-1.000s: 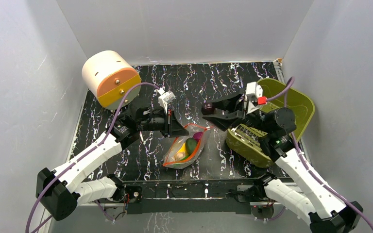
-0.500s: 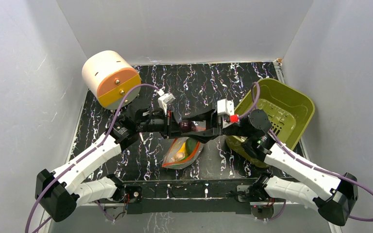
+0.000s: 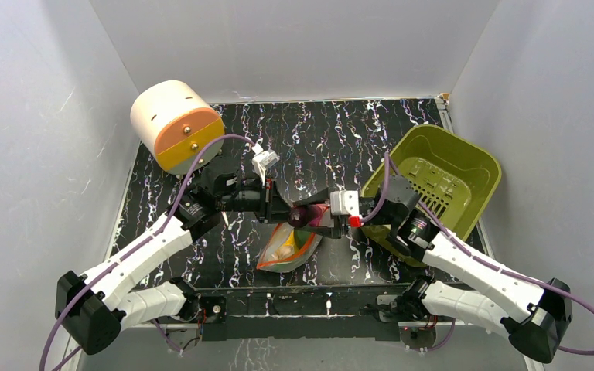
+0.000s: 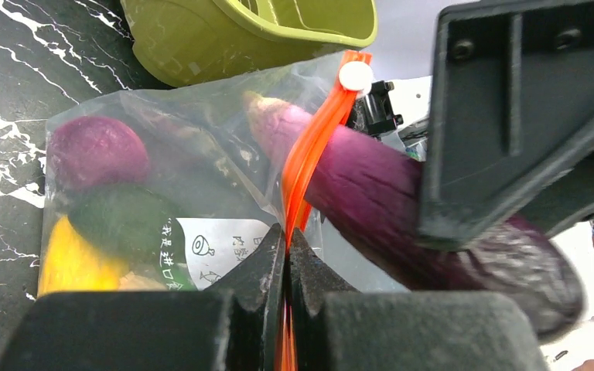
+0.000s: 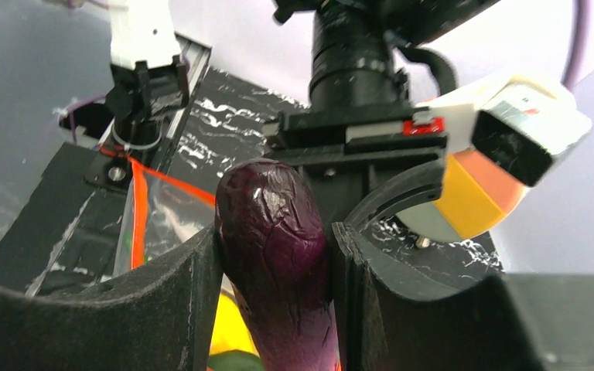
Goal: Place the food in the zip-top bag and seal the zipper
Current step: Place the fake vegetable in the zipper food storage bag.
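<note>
eggplant (image 3: 302, 215) in bag (image 3: 282, 253) mouth, basket (image 3: 442, 171) to the right.

Glossy purple eggplant (image 5: 274, 232), clear crinkled plastic bag (image 4: 193, 193), white-veined black table (image 3: 317, 131).

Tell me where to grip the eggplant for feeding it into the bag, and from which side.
Grip across its thick rear half, coming from the right, as the right gripper holds the eggplant now. It is long and tapered, so a rear grip leaves the slim tip free to pass the zipper, which the left gripper pinches from the opposite side.
</note>
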### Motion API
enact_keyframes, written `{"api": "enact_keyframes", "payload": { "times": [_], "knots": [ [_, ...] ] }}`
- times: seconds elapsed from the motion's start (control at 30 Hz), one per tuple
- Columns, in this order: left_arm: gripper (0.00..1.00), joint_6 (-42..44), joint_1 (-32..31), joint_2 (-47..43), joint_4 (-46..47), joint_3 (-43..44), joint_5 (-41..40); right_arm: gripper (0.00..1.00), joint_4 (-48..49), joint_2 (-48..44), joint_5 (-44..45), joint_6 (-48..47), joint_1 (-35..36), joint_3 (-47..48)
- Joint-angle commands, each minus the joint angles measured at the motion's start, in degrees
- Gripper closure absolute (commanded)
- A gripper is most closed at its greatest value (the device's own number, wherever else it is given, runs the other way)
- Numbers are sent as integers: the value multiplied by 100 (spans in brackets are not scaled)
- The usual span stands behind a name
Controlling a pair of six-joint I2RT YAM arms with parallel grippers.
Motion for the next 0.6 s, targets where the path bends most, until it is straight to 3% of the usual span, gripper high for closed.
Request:
{"api": "enact_keyframes", "payload": {
  "times": [0.0, 0.2, 0.4, 0.57],
  "knots": [
    [100, 61, -24, -215, -7, 43, 191, 62, -812, -38, -230, -794, 25, 171],
    [100, 147, -26, -267, -214, 108, -3, 59, -1777, -41, -78, -1321, 30, 226],
    [100, 39, -26, -372, -266, 61, -218, 58, -2096, 135, 461, -1384, 30, 260],
    [100, -20, -26, -513, -318, -23, -489, 49, -2202, 235, 494, -1340, 30, 402]
  ]
}}
